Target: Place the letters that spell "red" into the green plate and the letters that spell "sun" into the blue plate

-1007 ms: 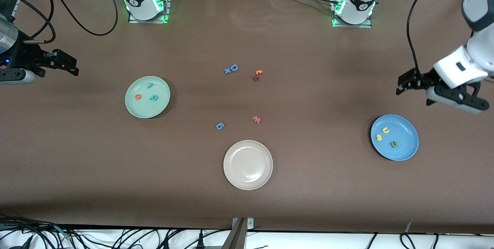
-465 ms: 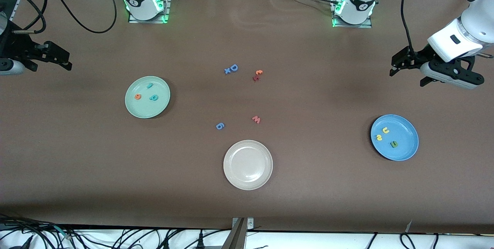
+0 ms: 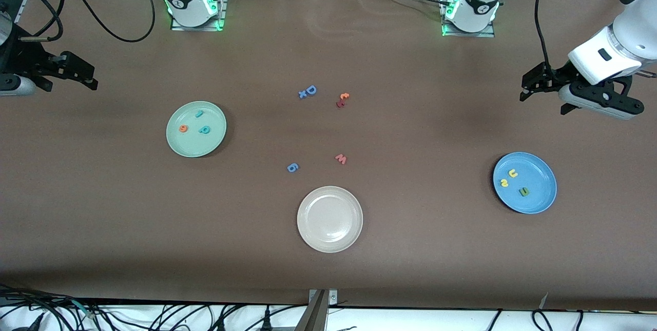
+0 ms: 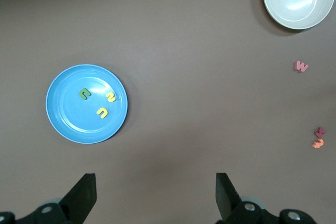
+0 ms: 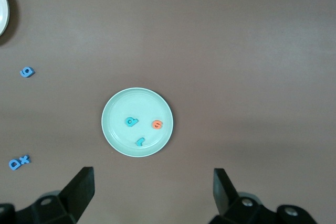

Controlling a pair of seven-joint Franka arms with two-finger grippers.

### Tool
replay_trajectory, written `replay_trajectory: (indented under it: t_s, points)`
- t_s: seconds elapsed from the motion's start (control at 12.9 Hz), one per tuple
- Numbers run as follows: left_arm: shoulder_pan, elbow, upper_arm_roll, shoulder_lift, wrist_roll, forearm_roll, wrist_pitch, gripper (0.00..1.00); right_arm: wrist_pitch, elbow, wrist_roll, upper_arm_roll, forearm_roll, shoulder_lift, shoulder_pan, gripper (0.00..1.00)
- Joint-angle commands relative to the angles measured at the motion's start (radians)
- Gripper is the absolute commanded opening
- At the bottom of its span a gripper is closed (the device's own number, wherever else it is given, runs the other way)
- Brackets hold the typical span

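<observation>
Going across the front view from the right arm's end of the bench. The right end effector [image 3: 77, 75] hangs empty and spread wide over bare bench, up high, well apart from the plates; the right arm waits.

The green plate [image 3: 177, 143] sits flat on the bench at that end. In it: the teal r [image 3: 198, 113], the orange e [image 3: 182, 128], the teal d [image 3: 204, 130], all apart from each other and lying flat. "red" looks done.

Mid bench, loose letters not wanted: the blue D [image 3: 310, 90] touching a blue x [image 3: 302, 94], an orange letter [image 3: 344, 96] touching a dark red letter [image 3: 340, 103], a pink w [image 3: 341, 158], a blue g [image 3: 292, 168]. The white plate [image 3: 308, 233] is nearest the front camera, with nothing in it.

The blue plate [image 3: 544, 200] sits toward the left arm's end and holds the yellow u [image 3: 512, 173], the yellow s [image 3: 504, 183] and the green n [image 3: 523, 192], close together but not touching. "sun" looks done too.

The left end effector [image 3: 544, 90] hovers over bare bench, wide and empty; the left arm waits too.

Handling, as a judgement: the letters are likely very light, soft foam, thin and low on the plate. They would squash under a hard pinch and could slide on the glazed plates. Best hold is across a straight stroke or the outer edges, coming straight down. Plates are stiff and possibly breakable; no need to touch them.
</observation>
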Motion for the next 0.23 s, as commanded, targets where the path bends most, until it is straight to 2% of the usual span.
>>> replay_trajectory:
  t_s: [0.0,0.15]
  points:
    - [0.013,0.059,-0.013,0.035,-0.016,0.03,-0.033,1.0,0.007,-0.017,-0.026,0.004,0.018,-0.018,-0.012,1.0]
    - [0.012,0.059,-0.016,0.034,-0.017,0.054,-0.035,1.0,0.001,-0.017,-0.026,0.004,0.02,-0.018,-0.012,1.0]
